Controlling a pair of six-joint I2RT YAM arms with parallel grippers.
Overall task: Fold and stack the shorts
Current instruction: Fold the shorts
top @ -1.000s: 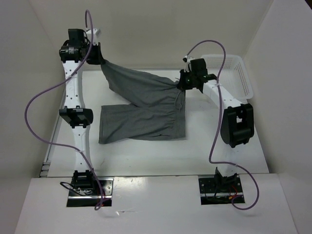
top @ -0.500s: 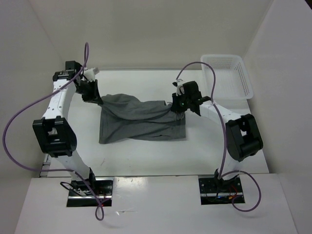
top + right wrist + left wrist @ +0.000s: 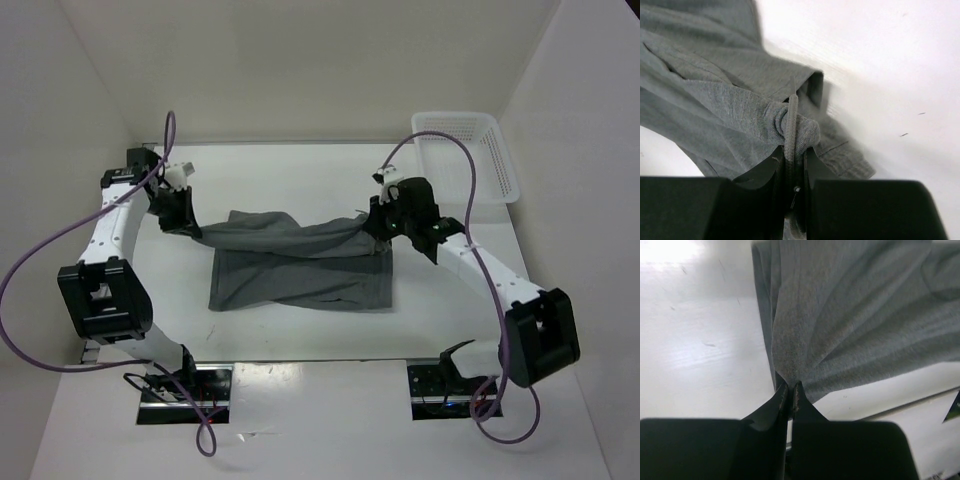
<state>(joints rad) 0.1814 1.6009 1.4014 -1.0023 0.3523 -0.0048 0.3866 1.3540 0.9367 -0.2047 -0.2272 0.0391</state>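
Observation:
The grey shorts [image 3: 300, 265] lie on the white table, one half lifted and stretched over the flat half. My left gripper [image 3: 190, 226] is shut on the leg-hem corner at the left; the left wrist view shows fabric [image 3: 850, 315] pinched at its tips [image 3: 790, 387]. My right gripper [image 3: 375, 226] is shut on the bunched waistband and drawstring [image 3: 792, 125] at the right, seen at its tips [image 3: 792, 152]. The held fabric sags between both grippers, just above the lower layer.
A white mesh basket [image 3: 470, 155] stands at the back right. White walls close in the table on the left, back and right. Purple cables loop from both arms.
Both grippers have carried the held half of the shorts from the back of the table toward me and, at the left, lower, so it now lies over the flat half. The right arm swung outward.

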